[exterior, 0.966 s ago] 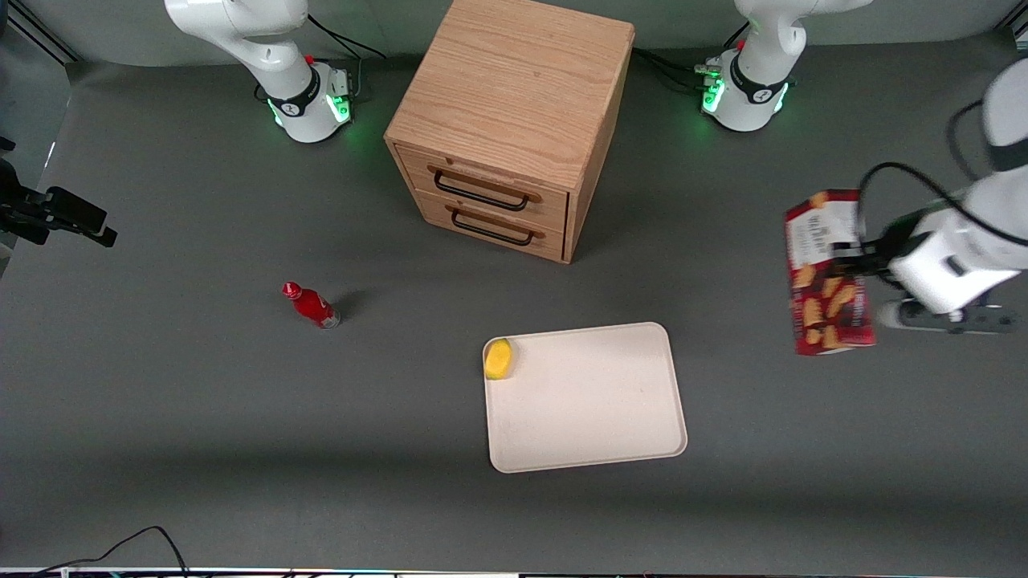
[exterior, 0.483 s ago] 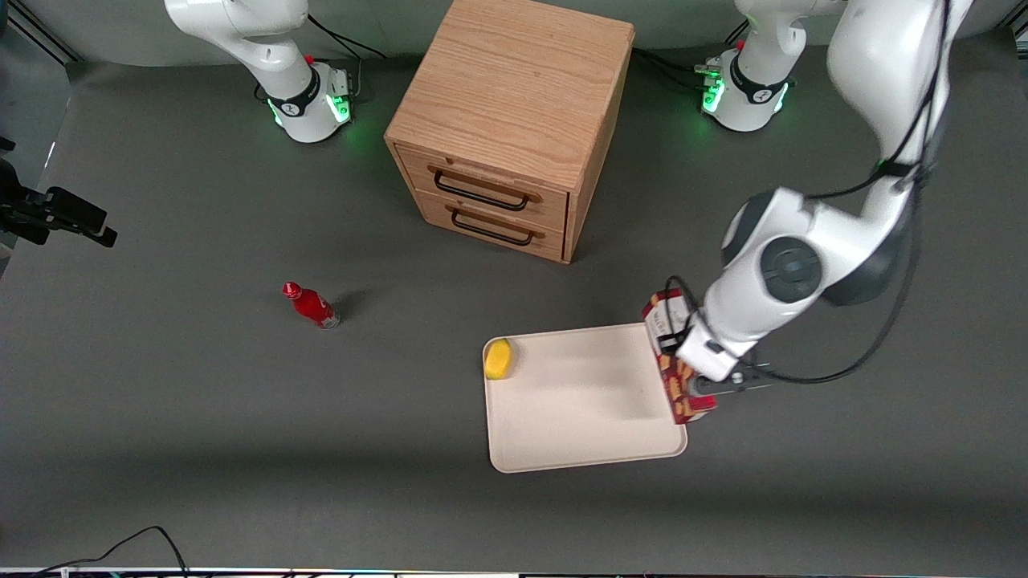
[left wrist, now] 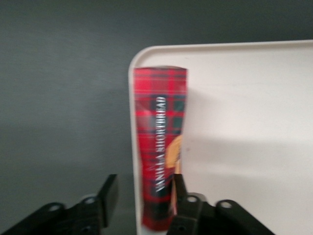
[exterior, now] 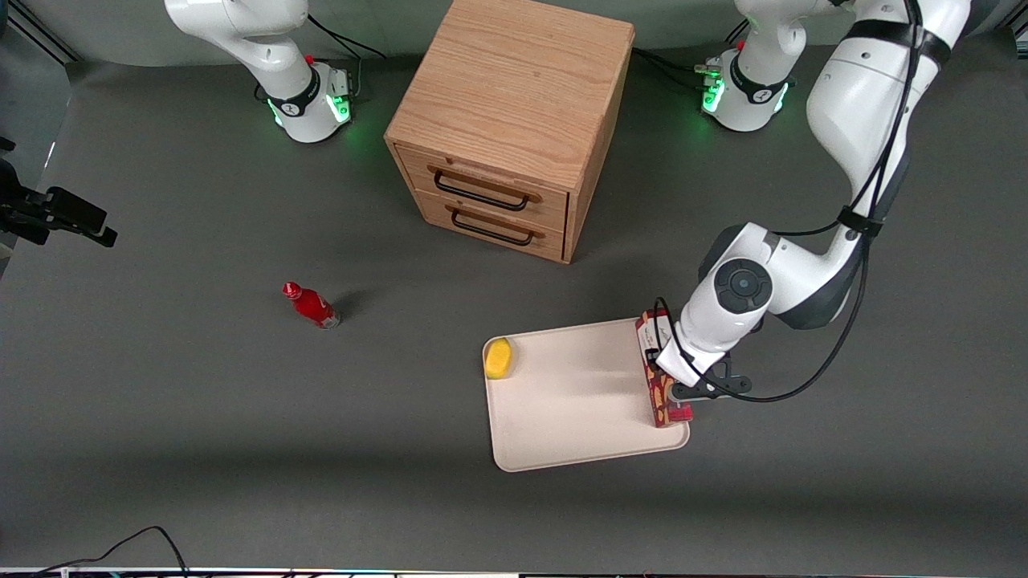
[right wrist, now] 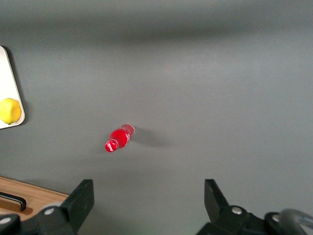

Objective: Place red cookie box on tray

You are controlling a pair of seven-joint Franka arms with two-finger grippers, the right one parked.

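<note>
Cardboard, slim and light: the red cookie box (exterior: pixel 660 371) stands on its narrow edge at the tray (exterior: pixel 578 401) rim nearest my working arm, roughly three o'clock from the yellow fruit (exterior: pixel 499 358) in the front view. My end effector (left wrist: pixel 142 200) sits low over it, fingers (left wrist: pixel 108 193) apart; one finger presses the box's side, the other stands clear of it. I judge the carton stiff but crushable, tippy on this edge, best held across its broad faces. The wrist view shows that gap and how close the box stands to the rim; the front and right wrist views show the drawer cabinet (exterior: pixel 507 120) and red bottle (exterior: pixel 312 305) on the table (exterior: pixel 201 401).
</note>
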